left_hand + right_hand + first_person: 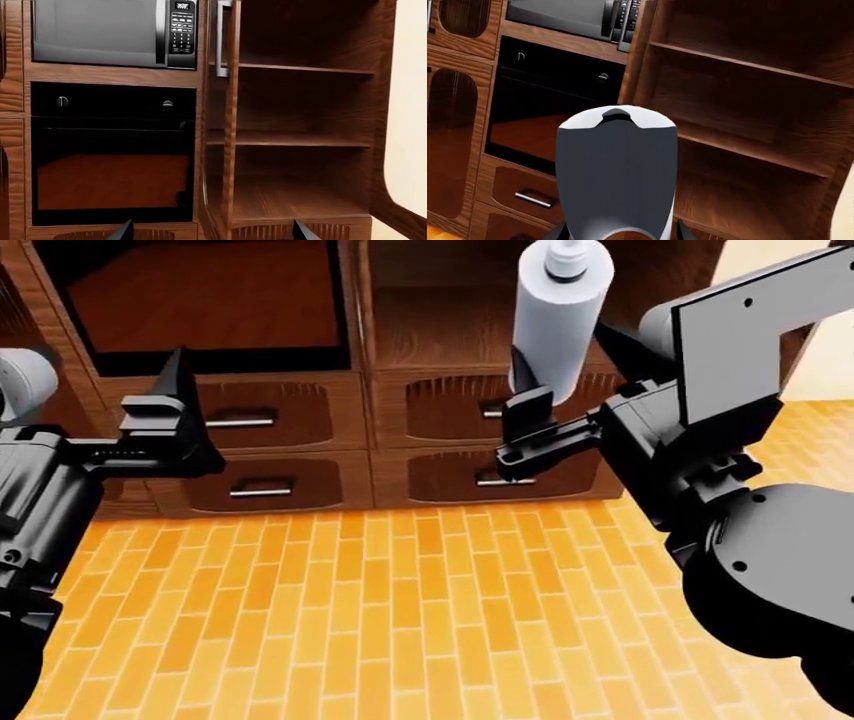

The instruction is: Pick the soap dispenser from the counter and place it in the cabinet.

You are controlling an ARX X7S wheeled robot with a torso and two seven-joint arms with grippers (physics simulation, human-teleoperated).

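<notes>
The right gripper (pixel 531 420) is clamped on the lower part of the tall, slim, pale grey-white soap dispenser (pixel 562 310), which has a white pump on top. The bottle is held up in the air, standing almost straight, in front of the big dark red-brown wooden cabinet (pixel 300 140) with open shelves. It is not on a shelf yet.

The bottle looks hard and smooth, so it could slip or lean if the hold is loose. It is probably light. Its round body is the best place to hold it, not the thin pump.

The left gripper (pixel 171 415) holds nothing, and its jaws are apart. It hangs well back from the drawers with silver bar handles (pixel 260 488).
</notes>
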